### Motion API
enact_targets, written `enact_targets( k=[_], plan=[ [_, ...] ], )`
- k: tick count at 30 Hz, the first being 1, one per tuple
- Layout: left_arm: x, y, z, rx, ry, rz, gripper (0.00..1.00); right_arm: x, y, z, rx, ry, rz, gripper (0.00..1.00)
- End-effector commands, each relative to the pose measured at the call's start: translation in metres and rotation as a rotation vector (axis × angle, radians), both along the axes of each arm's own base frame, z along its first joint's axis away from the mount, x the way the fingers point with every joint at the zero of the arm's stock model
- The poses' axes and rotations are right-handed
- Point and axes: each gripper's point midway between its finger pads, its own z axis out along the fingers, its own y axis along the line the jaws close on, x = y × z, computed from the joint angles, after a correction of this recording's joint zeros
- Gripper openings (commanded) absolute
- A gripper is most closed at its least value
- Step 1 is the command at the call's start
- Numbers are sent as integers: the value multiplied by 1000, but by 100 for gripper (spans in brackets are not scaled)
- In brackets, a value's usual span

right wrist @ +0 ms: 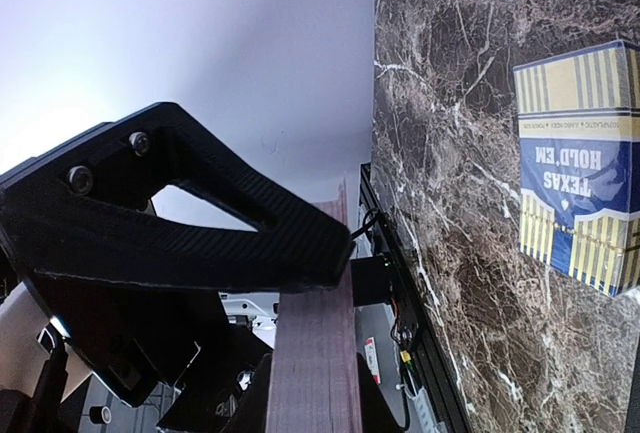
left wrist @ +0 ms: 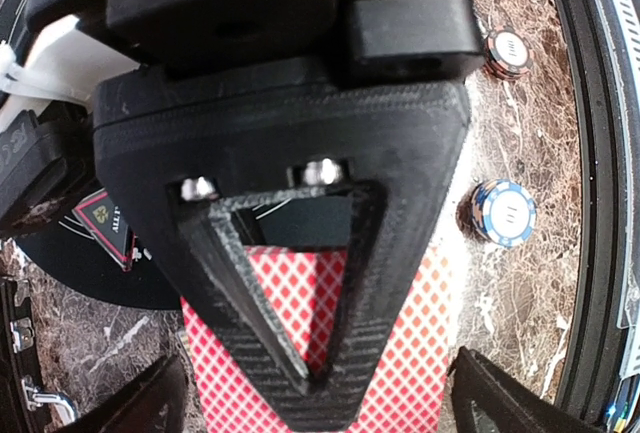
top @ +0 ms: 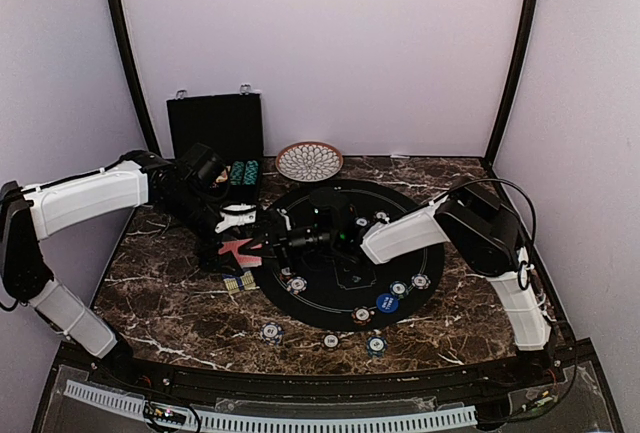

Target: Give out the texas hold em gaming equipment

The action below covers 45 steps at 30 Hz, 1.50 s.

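**Handover of the cards, three views.** The cards [left wrist: 400,358] lie directly between the left gripper's [left wrist: 315,408] jaws, red diamond-pattern back towards that wrist camera. These jaws are closed on the cards, one finger [left wrist: 505,403] against each side edge of the stack. The right gripper [top: 284,242] comes in from the opposite side and is clenched on the cards across their flat faces. One of its fingers [right wrist: 250,223] presses on the red back, and the right wrist view shows the stack edge-on beneath it.

The long axis of the cards appears to run along the line joining the two wrists, out of the left jaws and into the right ones. Both arms are at the stack, and both hold it. The next move probably belongs to the right arm, once the left jaws open and are drawn straight back along that axis.

**Legible writing.** The box [right wrist: 580,168], on the table beyond the right jaws, reads "TEXAS HOLD'EM", inverted in this view. The red marker [left wrist: 100,218], to one side of the left jaws on the mat [top: 320,303], shows "ALL I…", the rest hidden. A chip [left wrist: 503,211] lies on the other side. Its face marks are too small to read.
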Motion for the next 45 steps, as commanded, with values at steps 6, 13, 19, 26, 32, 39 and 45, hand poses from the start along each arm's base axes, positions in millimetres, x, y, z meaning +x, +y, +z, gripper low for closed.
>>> enact_targets(
  k=[6,13,19,26,32,39,45],
  plan=[
    [-13,5,-12,22,54,-34,88,-6,2,30,104,-55,32,0],
    [-9,1,-8,6,45,-29,71,-7,2,24,87,-47,35,0],
    [-7,0,-1,-3,29,-30,52,-6,2,18,64,-54,29,0],
    [-6,0,0,4,29,-27,41,-1,2,4,-18,-73,15,3],
    [-8,0,1,0,44,-23,42,5,7,8,-32,-95,-3,33],
    [-6,0,-1,1,35,-15,41,8,14,11,-21,-91,-4,43],
    [-4,2,-4,18,29,-9,41,7,13,3,-47,-72,0,44]
  ],
)
